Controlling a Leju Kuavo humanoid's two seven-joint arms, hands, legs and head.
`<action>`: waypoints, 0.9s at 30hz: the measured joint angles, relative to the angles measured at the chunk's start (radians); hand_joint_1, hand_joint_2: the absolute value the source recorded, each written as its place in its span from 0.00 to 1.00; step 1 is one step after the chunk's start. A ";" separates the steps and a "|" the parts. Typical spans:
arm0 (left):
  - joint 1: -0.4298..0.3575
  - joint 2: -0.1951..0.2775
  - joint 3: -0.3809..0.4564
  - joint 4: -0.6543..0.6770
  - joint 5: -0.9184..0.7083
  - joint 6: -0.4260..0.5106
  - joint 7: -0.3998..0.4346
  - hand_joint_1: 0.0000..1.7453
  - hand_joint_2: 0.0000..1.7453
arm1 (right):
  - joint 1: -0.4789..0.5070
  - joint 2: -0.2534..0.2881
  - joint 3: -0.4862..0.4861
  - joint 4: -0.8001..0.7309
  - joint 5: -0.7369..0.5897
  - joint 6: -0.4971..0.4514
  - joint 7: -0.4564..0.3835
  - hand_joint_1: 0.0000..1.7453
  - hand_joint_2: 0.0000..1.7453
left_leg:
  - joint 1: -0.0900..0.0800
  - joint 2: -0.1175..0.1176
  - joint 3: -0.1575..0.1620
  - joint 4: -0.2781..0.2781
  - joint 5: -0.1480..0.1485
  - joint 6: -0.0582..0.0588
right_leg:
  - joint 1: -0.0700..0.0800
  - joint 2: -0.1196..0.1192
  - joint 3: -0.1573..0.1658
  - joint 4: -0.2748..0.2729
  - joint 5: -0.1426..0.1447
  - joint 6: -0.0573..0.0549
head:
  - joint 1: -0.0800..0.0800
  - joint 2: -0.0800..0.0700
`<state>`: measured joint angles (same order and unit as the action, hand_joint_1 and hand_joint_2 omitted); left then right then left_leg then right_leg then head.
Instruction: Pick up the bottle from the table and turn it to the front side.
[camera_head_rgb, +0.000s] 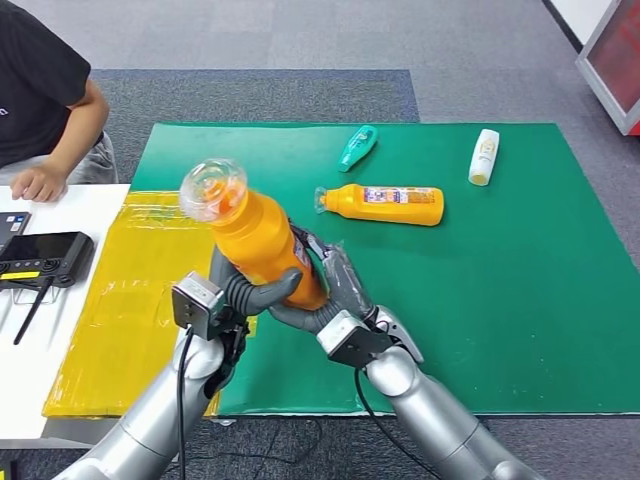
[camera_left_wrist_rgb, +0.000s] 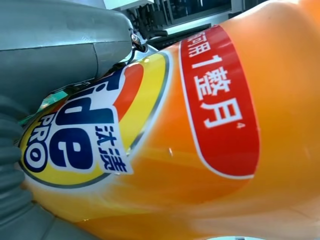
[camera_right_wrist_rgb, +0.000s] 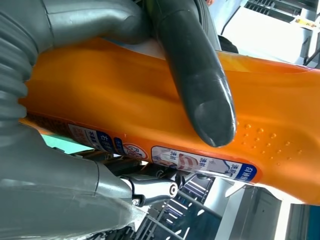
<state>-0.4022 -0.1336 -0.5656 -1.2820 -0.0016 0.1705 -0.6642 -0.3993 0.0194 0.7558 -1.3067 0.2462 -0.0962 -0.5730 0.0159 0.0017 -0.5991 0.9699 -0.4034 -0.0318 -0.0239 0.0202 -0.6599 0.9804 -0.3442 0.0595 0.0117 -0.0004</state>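
Both hands grip one orange plastic detergent bottle with a clear cap (camera_head_rgb: 256, 235), lifted and tilted above the near edge of the bench: the left hand (camera_head_rgb: 249, 292) wraps its lower body, and the right hand (camera_head_rgb: 332, 285) clasps its base. Its label reads "Tide PRO" with Chinese characters, and a red oval bears "1" among more characters. Green matting (camera_head_rgb: 528, 280) lies bare toward the right edge; a second orange bottle (camera_head_rgb: 385, 204), a teal bottle (camera_head_rgb: 357, 147) and a white bottle (camera_head_rgb: 484, 156) lie toward the far edge.
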 joint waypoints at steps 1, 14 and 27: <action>0.001 0.001 0.000 0.000 -0.003 0.006 -0.003 1.00 1.00 | 0.000 0.001 0.000 0.001 0.000 0.000 0.000 1.00 1.00 | 0.000 0.000 0.000 0.000 0.000 0.000 | 0.000 0.000 0.000 0.000 0.000 0.000 | 0.000 0.000; 0.059 0.018 0.033 -0.031 -0.018 0.091 -0.041 1.00 1.00 | 0.018 0.015 0.015 0.018 -0.022 -0.021 0.007 0.07 1.00 | 0.000 0.000 0.000 0.000 0.000 0.000 | 0.000 0.000 -0.001 0.000 0.000 0.000 | 0.000 0.000; 0.072 0.051 0.139 -0.068 -0.010 0.154 -0.037 1.00 1.00 | 0.075 0.032 0.033 0.018 -0.026 -0.021 -0.007 0.00 1.00 | 0.000 0.000 -0.001 0.000 0.001 -0.001 | 0.000 0.000 -0.001 0.000 0.000 0.000 | 0.000 0.000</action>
<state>-0.3298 -0.0826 -0.4266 -1.3497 -0.0114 0.3243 -0.7012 -0.3247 0.0511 0.7886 -1.2890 0.2201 -0.1168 -0.5802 0.0161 0.0015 -0.6002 0.9699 -0.4023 -0.0327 -0.0237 0.0199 -0.6611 0.9808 -0.3439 0.0591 0.0116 -0.0004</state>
